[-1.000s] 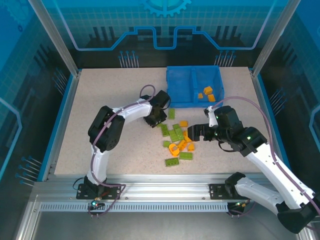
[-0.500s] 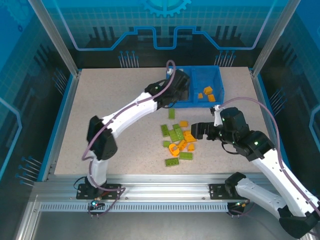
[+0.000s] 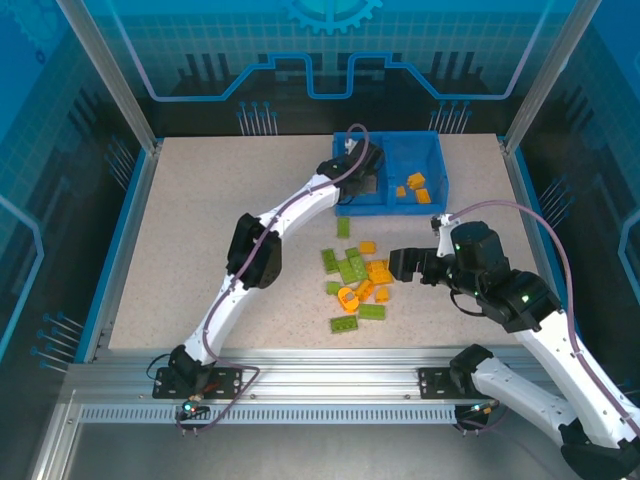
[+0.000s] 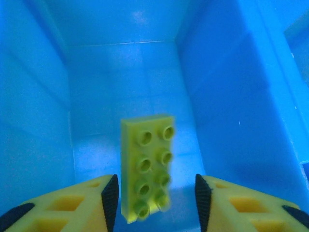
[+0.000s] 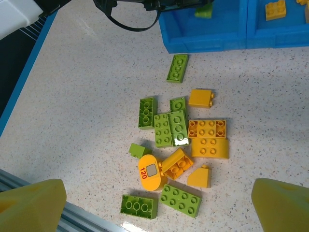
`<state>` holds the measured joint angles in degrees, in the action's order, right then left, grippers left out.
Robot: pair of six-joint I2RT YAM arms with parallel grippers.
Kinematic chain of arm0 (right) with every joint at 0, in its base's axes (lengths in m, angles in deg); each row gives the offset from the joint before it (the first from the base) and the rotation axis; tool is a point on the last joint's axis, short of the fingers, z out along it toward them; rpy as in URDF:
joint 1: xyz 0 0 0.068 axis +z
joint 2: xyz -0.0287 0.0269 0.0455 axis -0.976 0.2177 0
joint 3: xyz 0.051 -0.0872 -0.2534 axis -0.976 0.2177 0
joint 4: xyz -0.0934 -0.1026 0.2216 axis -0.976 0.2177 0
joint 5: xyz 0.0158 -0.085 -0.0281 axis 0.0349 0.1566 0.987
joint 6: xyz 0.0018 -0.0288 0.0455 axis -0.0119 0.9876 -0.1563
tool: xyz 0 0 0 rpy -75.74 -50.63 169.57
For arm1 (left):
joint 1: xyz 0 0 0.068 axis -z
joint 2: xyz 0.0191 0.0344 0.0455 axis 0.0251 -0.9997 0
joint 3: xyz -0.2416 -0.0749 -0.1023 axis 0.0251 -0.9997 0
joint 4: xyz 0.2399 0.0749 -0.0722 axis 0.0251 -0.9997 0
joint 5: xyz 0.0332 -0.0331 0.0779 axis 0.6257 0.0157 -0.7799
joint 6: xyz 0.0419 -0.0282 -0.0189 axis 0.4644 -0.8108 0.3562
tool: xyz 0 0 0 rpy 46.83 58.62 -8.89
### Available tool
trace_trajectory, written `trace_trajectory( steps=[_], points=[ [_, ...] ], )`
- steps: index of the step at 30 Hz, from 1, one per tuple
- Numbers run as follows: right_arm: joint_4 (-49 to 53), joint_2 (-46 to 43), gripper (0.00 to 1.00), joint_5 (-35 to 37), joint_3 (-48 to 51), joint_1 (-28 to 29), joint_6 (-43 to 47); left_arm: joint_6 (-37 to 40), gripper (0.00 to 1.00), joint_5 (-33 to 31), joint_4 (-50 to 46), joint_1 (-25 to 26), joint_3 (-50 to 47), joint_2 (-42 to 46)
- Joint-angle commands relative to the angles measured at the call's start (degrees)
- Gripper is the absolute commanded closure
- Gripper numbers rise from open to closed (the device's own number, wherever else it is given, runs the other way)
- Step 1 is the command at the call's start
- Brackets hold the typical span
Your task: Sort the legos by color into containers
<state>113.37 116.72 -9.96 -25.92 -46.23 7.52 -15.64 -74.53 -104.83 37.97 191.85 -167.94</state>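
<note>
Loosely, lego [image 4: 147, 164] between left end effector [image 4: 156, 194] fingers [image 4: 72, 208]

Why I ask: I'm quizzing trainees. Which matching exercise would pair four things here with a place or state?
Things:
1 left gripper
2 right gripper
3 orange bricks in the bin
4 disc marked 120

Places or states:
A lying in the pile on the table
B right compartment
C wide open above the pile
D at the left compartment

Pairs: 1-D, 2-C, 3-B, 4-A
</note>
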Motion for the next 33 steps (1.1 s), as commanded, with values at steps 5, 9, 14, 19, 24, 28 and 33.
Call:
trace_trajectory(
  steps=[5,9,14,19,24,28,33],
  points=[
    [0.3,0.4,0.00,1.6,1.4,0.8,-0.8,3.0,0.51,2.3,1.3,2.7,-0.7,9.0],
    [-1.3,2.8,0.00,2.6,2.5,0.9,0.1,3.8,0.54,3.6,6.3,5.1,-15.3,23.4],
    [-2.1,10.7,0.00,2.3,1.2,0.9,3.6,7.3,0.56,4.6,17.0,8.8,-42.6,48.7],
    [-6.6,21.7,0.01,0.5,0.3,0.9,5.5,15.0,0.56,7.7,17.5,10.8,-62.3,71.3],
    [-7.3,37.4,0.10,3.3,-5.6,0.9,4.5,29.7,0.49,18.8,8.9,10.9,-73.3,89.0],
    [-9.2,48.5,0.11,7.4,-10.1,0.8,3.1,43.4,0.32,23.9,0.9,11.0,-80.3,98.5],
    [-11.4,58.7,0.15,9.9,-15.0,-0.3,2.0,54.0,0.10,28.9,3.0,11.0,-91.4,109.0]
  ],
)
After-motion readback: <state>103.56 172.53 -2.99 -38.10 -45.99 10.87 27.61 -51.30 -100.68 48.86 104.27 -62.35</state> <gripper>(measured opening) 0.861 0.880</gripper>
